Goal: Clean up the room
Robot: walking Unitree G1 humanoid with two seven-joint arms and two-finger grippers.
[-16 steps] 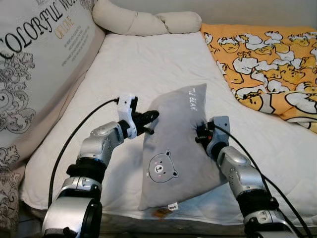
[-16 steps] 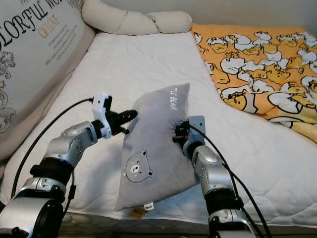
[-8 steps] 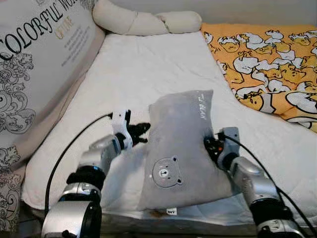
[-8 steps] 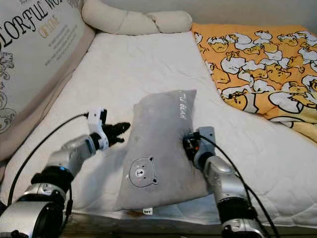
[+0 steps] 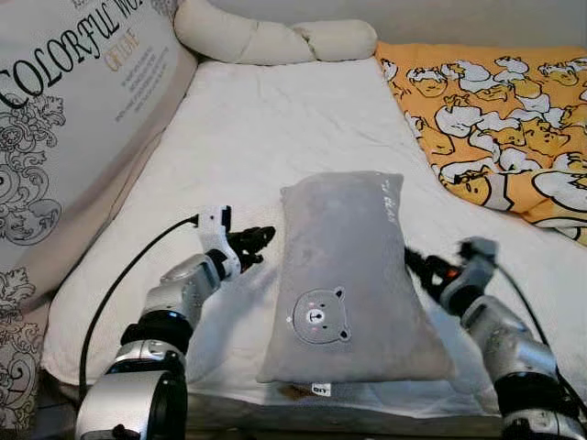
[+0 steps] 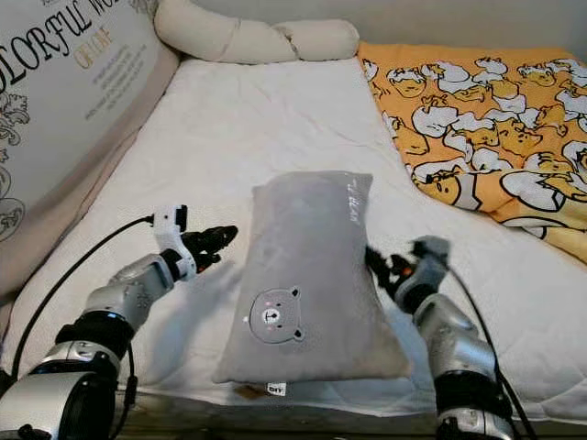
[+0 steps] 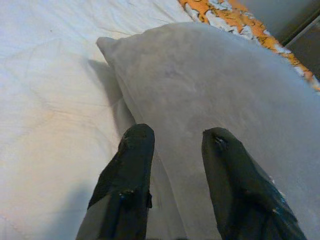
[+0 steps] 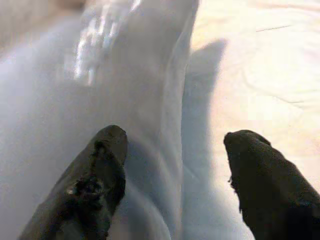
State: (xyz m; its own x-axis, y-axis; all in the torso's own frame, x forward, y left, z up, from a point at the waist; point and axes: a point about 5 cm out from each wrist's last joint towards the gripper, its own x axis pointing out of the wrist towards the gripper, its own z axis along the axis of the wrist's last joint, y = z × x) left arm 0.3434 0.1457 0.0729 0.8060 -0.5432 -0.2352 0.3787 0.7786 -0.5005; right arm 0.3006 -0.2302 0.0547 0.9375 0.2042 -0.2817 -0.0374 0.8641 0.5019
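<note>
Left eye view gives us the grey pillow (image 5: 344,275) lying flat on the white mattress (image 5: 275,137), near its front edge, with the small bear face toward us and the line of lettering along its far right side. We have our left gripper (image 5: 255,244) just beside the pillow's left edge, a narrow strip of sheet between the black tips and the fabric; in the left wrist view its fingers (image 7: 131,165) stand parted with nothing between them, pointing at the pillow's side seam. Our right gripper (image 5: 415,264) sits at the pillow's right edge, and in the right wrist view its fingers (image 8: 102,175) are spread wide, one over the grey fabric and the other over the white sheet, so the pillow's edge runs between them without being pinched; whether a tip touches the fabric we cannot tell. To our left a large cushion printed with dark lettering (image 5: 64,119) leans along the mattress side. A long cream bolster (image 5: 275,37) lies across the far end of the bed, and an orange blanket patterned with ducks (image 5: 495,119) covers the far right part.
</note>
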